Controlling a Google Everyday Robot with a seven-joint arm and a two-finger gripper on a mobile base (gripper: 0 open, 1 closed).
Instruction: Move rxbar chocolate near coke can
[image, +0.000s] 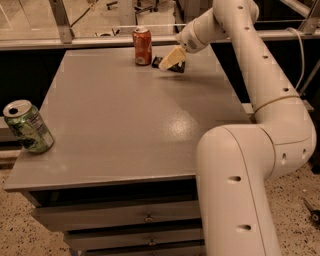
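The coke can (142, 46), red with a silver top, stands upright at the far edge of the grey table (125, 125). The rxbar chocolate (156, 62) is a flat dark wrapper just right of the can, a small gap apart. It is mostly covered by my gripper (170, 60), and only its dark ends show on either side. The gripper's pale tan tip is down at the bar, close to the table top, reaching in from the right. I cannot tell whether the bar rests on the table or is lifted a little.
A dented green can (28, 126) stands at the table's near left edge. My white arm (260, 80) arcs over the table's right side. A rail and glass partition (100, 41) run behind the far edge. Drawers (145, 217) are below the front edge.
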